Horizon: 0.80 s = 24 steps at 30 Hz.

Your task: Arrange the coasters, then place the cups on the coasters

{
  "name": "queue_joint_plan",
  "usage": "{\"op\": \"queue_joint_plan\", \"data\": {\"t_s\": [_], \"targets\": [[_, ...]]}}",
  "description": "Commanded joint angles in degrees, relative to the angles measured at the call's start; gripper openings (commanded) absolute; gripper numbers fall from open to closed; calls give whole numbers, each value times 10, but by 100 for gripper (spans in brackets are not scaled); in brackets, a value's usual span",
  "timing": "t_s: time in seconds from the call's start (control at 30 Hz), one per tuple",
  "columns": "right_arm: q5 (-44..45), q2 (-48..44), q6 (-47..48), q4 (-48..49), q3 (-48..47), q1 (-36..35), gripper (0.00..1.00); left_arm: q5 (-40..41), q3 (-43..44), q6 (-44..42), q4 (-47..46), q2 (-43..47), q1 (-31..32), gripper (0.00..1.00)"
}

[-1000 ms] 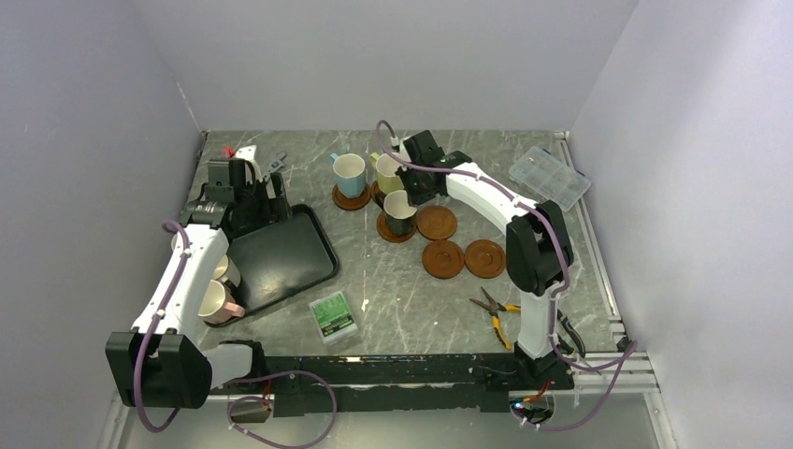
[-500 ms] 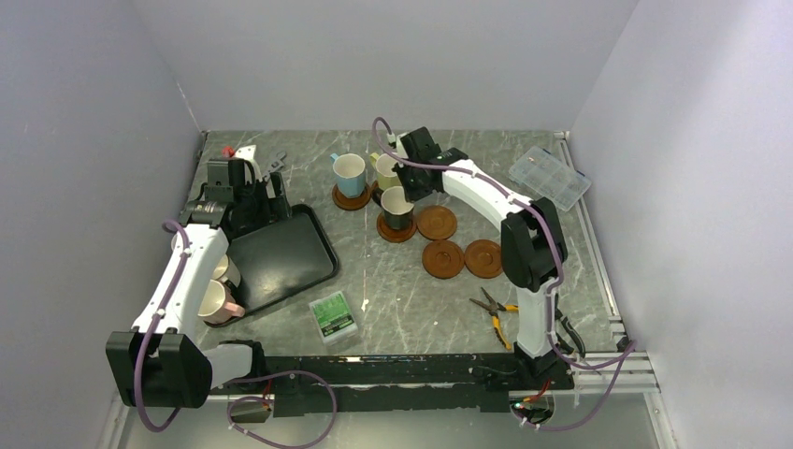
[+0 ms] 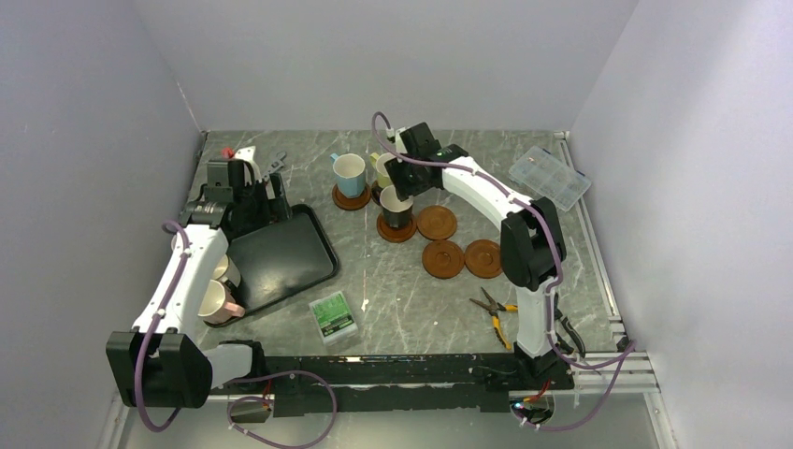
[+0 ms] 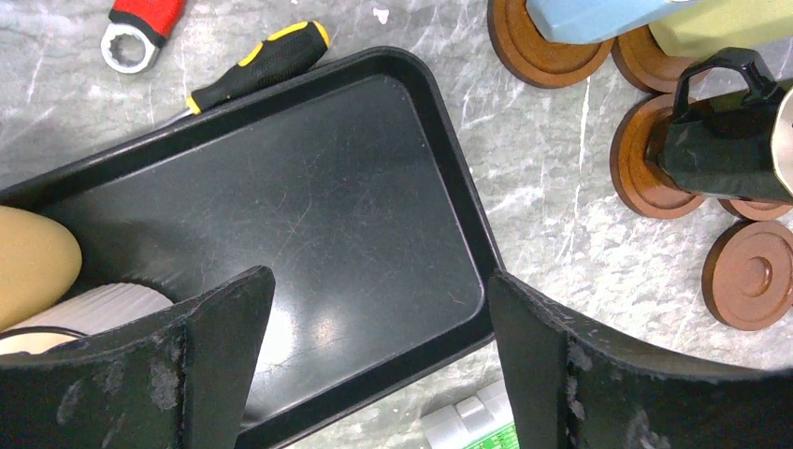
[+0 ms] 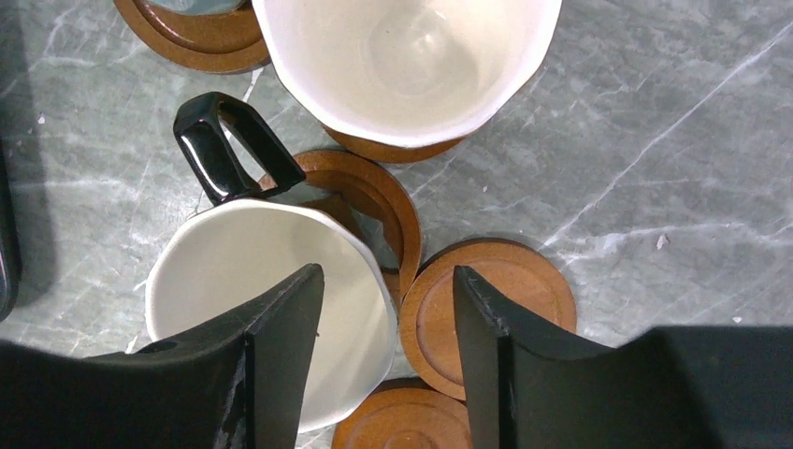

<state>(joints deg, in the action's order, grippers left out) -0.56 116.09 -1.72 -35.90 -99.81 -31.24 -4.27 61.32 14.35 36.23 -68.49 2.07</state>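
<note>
Black mug (image 3: 396, 208) sits on its coaster (image 5: 374, 201), right gripper (image 5: 385, 281) fingers apart astride its rim, left gripper (image 4: 379, 281) wide apart, empty. Next, I reckon: lift clear, fetch another.

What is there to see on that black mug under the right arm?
The black mug is glossy, seemingly ceramic, cream and empty inside, with an angular black handle. It stands upright on a reddish-brown coaster. The right end effector hovers over it, jaws apart astride its rim; whether they touch it I cannot tell.
</note>
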Motion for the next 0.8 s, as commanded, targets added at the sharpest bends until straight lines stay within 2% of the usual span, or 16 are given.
{"op": "queue_joint_plan", "data": {"t_s": [0.0, 0.23, 0.43, 0.57, 0.77], "targets": [[-8, -32, -1, 10, -26, 1, 61, 12, -13, 40, 3, 24, -2, 90], [-18, -135, -16, 31, 47, 1, 80, 99, -47, 177, 116, 99, -5, 94], [-19, -257, -54, 67, 143, 2, 88, 152, -76, 248, 196, 178, -19, 94], [-38, -319, -73, 94, 208, 10, 91, 163, -82, 266, 224, 190, -77, 94], [-76, -373, -94, 120, 266, 35, 92, 174, -107, 271, 216, 187, -148, 94]]}}
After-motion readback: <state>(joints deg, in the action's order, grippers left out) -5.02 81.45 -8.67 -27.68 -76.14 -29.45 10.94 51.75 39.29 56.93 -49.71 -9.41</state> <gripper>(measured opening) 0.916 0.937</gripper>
